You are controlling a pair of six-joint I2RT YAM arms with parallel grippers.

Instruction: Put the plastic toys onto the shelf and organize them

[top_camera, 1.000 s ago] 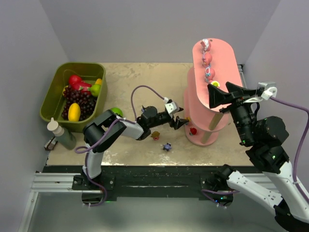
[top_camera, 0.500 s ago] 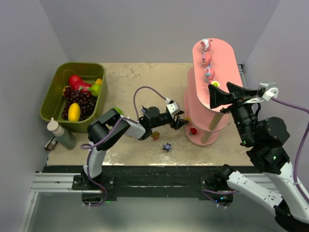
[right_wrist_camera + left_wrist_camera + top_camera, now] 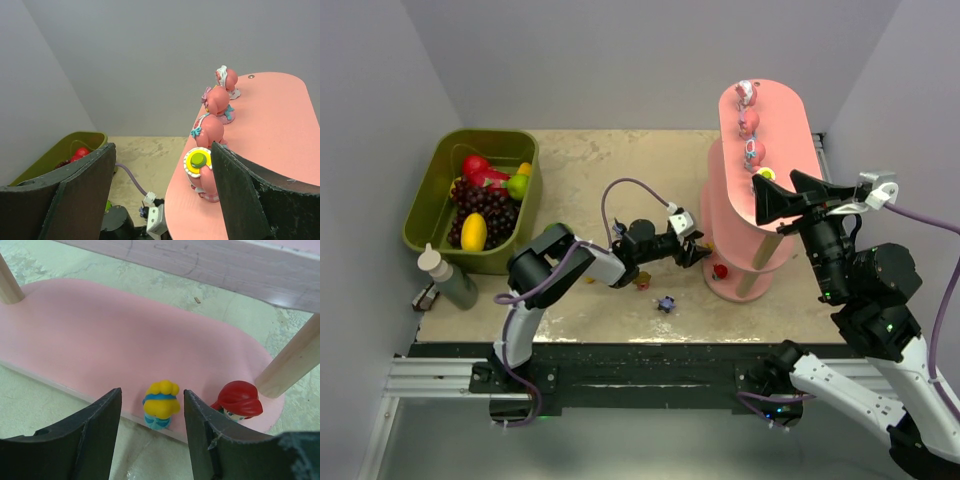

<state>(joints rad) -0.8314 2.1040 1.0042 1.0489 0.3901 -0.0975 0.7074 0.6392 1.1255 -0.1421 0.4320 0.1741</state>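
Red-haired figurine [image 3: 239, 399] half hidden by left gripper [image 3: 151, 402], shelf [image 3: 100, 340] cropped

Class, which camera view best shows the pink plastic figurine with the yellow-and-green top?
Right wrist view: the figurine stands close-up on the pink shelf. Top external shows it tiny; left wrist misses it.

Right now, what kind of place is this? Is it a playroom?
Probably a robot practice booth, not a playroom: two robot arms are bolted at the edge of a table, plain grey walls box it in, and tiny toys stand on a pink shelf.
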